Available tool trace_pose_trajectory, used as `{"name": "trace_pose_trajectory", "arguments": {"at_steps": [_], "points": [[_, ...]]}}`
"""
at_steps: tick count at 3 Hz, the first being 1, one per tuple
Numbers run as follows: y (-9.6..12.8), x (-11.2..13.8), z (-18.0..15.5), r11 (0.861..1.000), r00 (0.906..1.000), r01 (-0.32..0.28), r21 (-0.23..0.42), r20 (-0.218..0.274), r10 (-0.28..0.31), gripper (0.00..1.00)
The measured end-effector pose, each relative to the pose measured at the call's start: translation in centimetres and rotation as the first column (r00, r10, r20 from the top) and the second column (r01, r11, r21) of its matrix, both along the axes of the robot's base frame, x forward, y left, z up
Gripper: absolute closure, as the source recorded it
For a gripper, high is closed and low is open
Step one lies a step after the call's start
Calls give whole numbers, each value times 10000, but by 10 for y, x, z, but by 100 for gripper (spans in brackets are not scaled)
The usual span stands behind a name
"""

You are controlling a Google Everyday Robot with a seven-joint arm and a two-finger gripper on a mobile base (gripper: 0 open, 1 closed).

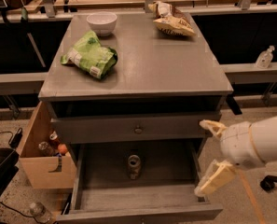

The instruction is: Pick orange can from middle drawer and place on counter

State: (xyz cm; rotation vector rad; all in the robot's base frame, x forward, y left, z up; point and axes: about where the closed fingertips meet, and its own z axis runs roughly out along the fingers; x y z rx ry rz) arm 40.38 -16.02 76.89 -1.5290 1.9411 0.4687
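Note:
The orange can [134, 165] stands upright on the bare grey floor of the open middle drawer [142, 197], near the drawer's back middle; its silver top faces up. The grey counter [152, 64] is the cabinet top above it. My gripper [210, 157] is at the right, beside the drawer's right wall, about level with the can and well to its right. Its two pale fingers [215, 177] are spread apart and hold nothing.
On the counter lie a green bag [90, 55], a white bowl [101, 23] and a yellow chip bag [171, 21]. A closed drawer front with a knob [138, 129] sits above the open drawer. A tan wooden crate [42, 148] with bottles stands at the left.

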Motion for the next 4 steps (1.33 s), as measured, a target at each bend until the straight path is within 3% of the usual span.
{"name": "trace_pose_trajectory", "arguments": {"at_steps": [1,2,3,4], "points": [[23,8,-39,9672,9953,492,2491,687,-683,0],[16,15,-52,9104,9676,547,4101,2032,-1497,0],[-2,5,-68,8926,9508,524,4477,2508,-1816,0],[-2,5,-68,8926,9508,524,4477,2508,-1816,0]]}}
